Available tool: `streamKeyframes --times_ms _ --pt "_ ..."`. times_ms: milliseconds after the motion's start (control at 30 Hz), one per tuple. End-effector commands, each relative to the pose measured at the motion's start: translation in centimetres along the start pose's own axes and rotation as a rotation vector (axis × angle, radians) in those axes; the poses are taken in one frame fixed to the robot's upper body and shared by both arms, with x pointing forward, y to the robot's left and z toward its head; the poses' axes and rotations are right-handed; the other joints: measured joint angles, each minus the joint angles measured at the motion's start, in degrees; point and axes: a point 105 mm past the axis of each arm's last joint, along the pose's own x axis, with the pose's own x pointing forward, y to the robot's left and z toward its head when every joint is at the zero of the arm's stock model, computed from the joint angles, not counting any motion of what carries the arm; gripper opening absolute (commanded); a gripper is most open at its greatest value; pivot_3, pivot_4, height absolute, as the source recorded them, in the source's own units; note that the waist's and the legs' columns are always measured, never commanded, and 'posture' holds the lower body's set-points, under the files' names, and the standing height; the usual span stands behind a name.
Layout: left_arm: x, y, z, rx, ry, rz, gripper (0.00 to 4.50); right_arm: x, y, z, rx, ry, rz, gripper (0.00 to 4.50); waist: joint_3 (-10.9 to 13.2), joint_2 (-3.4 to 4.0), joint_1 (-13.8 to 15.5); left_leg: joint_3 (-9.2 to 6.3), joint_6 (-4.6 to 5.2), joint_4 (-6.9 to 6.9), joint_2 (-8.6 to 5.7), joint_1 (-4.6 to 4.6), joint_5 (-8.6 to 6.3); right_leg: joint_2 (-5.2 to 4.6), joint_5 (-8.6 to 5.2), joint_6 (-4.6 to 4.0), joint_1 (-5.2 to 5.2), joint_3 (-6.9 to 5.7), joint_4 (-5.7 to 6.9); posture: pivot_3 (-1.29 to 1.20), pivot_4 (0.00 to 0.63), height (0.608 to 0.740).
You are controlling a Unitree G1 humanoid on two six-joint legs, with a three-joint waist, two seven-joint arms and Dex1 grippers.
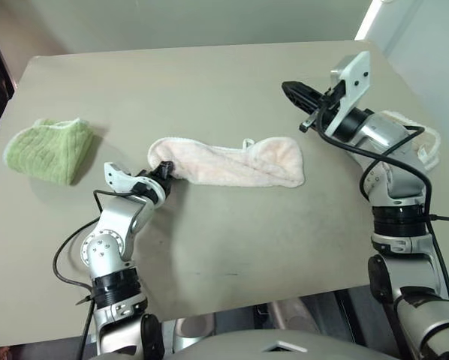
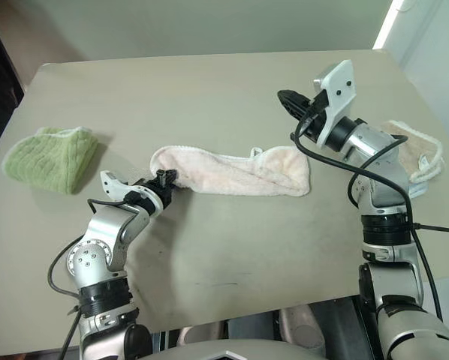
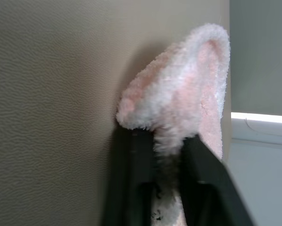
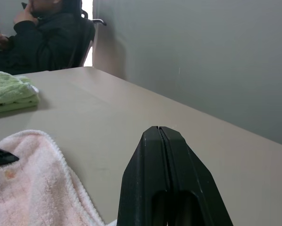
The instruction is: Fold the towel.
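Note:
The pale pink towel (image 1: 232, 161) lies in a long bunched strip across the middle of the table, with a small white loop (image 1: 248, 142) on its far edge. My left gripper (image 1: 164, 169) is shut on the towel's left end; in the left wrist view the pink terry cloth (image 3: 178, 108) is pinched between the two black fingers (image 3: 131, 179). My right gripper (image 1: 293, 93) hovers above the table beyond the towel's right end, shut with nothing in it; its fingers (image 4: 164, 179) are pressed together.
A folded green towel (image 1: 48, 148) lies at the table's left side. A beige towel (image 1: 420, 142) lies at the right edge behind my right arm. A person in dark clothing (image 4: 46, 37) sits beyond the table's left end.

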Motion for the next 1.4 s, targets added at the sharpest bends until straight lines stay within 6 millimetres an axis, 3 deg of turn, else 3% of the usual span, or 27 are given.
streamKeyframes --times_ms 33,200,433,500,633,900,1033,1100,1200,1400 --pt "-0.7 -1.1 0.7 0.044 -0.030 -0.053 0.03 -0.1 0.1 1.3 -0.003 -0.050 0.000 0.00 0.00 0.00 0.00 0.01 -0.01 -0.01 0.00 0.00 -0.01 0.01 -0.01 0.01 0.00 0.00 -0.01 0.00 0.150 0.740" --pt "-1.8 -4.1 1.2 0.315 -0.053 -0.188 0.03 -1.3 0.9 -1.3 0.090 0.036 0.032 0.00 0.05 -0.09 0.05 -0.01 -0.13 -0.05 0.05 -0.03 -0.11 0.03 -0.06 -0.01 -0.02 0.04 -0.16 0.00 0.150 0.740" --pt "-1.8 -9.6 -2.0 0.738 0.067 -0.425 0.03 -5.3 4.5 -4.4 0.224 0.201 0.233 0.00 0.07 -0.13 0.44 0.13 -0.40 0.10 -0.01 -0.24 -0.30 0.03 -0.24 0.12 -0.03 0.10 -0.25 0.00 0.150 0.740" --pt "-1.6 -10.9 -3.5 0.844 0.122 -0.495 0.03 -6.3 5.5 -4.8 0.244 0.247 0.289 0.00 0.09 -0.16 0.36 0.19 -0.43 0.14 -0.03 -0.23 -0.35 0.04 -0.22 0.15 -0.03 0.16 -0.29 0.00 0.150 0.740" --pt "-1.5 -13.2 -9.3 1.130 0.315 -0.708 0.03 -8.6 6.1 -5.7 0.266 0.333 0.311 0.00 0.14 -0.25 0.51 0.21 -0.43 0.15 -0.08 -0.23 -0.39 0.11 -0.28 0.28 0.00 0.31 -0.30 0.00 0.150 0.740" --pt "-0.3 -13.2 -17.5 1.475 0.596 -0.917 0.03 -12.4 5.0 -6.5 0.261 0.439 0.241 0.00 0.15 -0.26 0.40 0.27 0.11 0.53 -0.69 -0.29 -0.77 -0.02 -0.29 1.37 0.09 1.33 -0.34 0.00 0.150 0.740" --pt "1.6 -11.7 -19.2 1.663 0.647 -0.883 0.03 -13.2 4.4 -6.3 0.245 0.444 0.185 0.00 0.15 -0.25 0.27 0.11 0.45 1.10 -0.69 -0.37 -1.19 -0.08 -0.21 1.89 0.17 1.49 -0.35 0.00 0.150 0.740" --pt "2.0 -11.6 -19.6 1.670 0.658 -0.889 0.03 -13.5 4.3 -6.1 0.241 0.445 0.169 0.00 0.15 -0.26 0.18 0.08 0.57 1.11 -0.74 -0.33 -1.25 -0.18 -0.20 2.06 0.18 1.63 -0.36 0.00 0.150 0.740" --pt "2.0 -12.1 -20.0 1.608 0.682 -0.911 0.62 -13.8 4.4 -6.0 0.235 0.447 0.151 0.00 0.15 -0.26 0.22 0.09 0.63 1.11 -0.87 -0.35 -1.29 -0.25 -0.27 2.26 0.19 1.68 -0.37 0.00 0.150 0.740" --pt "1.5 -14.1 -19.2 1.440 0.658 -0.969 2.62 -13.4 4.2 -5.7 0.222 0.443 0.141 0.00 0.15 -0.25 0.27 0.16 0.84 1.12 -1.08 -0.36 -1.41 -0.73 -0.44 2.52 0.21 1.69 -0.35 0.00 0.150 0.740"
